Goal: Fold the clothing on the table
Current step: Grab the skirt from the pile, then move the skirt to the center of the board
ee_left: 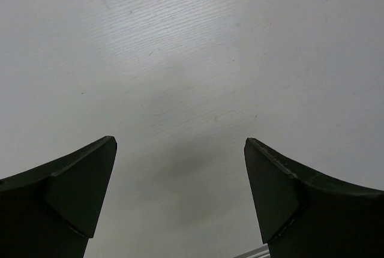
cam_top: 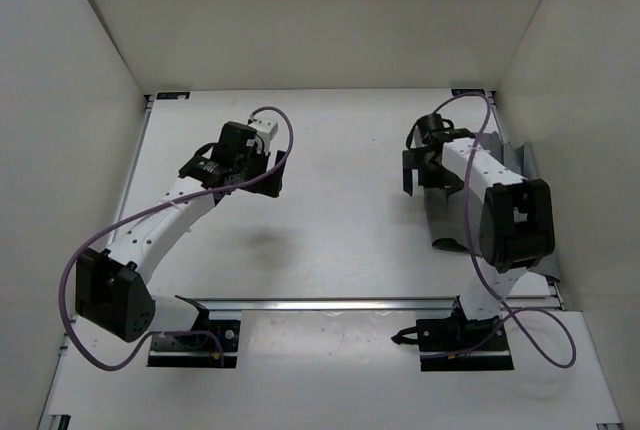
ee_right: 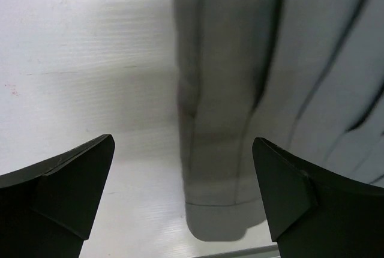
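Observation:
The clothing (ee_right: 240, 90), mid-grey fabric with long parallel pleats, lies on the white table (ee_right: 78, 60) at the right side. Its hemmed corner sits just ahead of the aluminium rail (ee_right: 240, 252). My right gripper (ee_right: 183, 143) hovers over that left edge of the cloth, open, with nothing between its fingers. From above, the clothing (cam_top: 447, 222) is mostly hidden under the right arm, with the right gripper (cam_top: 428, 185) over it. My left gripper (cam_top: 262, 178) hangs open over bare table (ee_left: 180, 60), far from the cloth. In its wrist view the left gripper (ee_left: 180, 143) holds nothing.
White side walls (cam_top: 70, 70) enclose the table on three sides. An aluminium rail (cam_top: 350, 302) runs across the near edge between the arm bases. Purple cables (cam_top: 100, 240) loop off both arms.

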`<state>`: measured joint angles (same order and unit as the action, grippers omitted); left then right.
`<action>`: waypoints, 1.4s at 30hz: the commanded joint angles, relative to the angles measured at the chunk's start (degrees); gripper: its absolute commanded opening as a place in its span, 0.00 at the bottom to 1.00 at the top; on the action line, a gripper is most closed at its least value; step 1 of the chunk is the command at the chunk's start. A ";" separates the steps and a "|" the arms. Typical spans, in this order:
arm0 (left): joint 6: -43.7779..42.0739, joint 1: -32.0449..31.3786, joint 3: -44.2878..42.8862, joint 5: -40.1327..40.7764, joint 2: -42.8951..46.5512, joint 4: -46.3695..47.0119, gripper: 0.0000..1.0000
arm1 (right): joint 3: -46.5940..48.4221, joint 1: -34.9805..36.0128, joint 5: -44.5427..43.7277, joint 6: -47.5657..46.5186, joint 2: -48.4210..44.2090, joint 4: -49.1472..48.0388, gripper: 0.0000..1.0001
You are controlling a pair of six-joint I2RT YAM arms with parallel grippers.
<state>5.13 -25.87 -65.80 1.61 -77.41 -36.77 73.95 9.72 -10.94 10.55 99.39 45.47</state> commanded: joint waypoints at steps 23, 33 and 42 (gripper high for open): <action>1.47 4.16 3.31 -4.34 8.15 0.39 0.99 | -11.64 -3.04 0.22 2.73 -0.26 -5.13 0.53; 1.11 4.42 0.77 -2.48 6.31 1.61 0.99 | 5.57 3.46 1.96 0.01 5.63 0.58 0.00; 11.21 9.69 2.16 -9.96 4.46 8.91 0.98 | 54.61 15.95 20.14 -4.84 11.98 3.16 0.00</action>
<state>11.64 -18.15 -63.70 -4.73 -74.17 -31.90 120.46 24.71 -2.66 6.35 115.85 49.80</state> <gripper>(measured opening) 0.984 0.017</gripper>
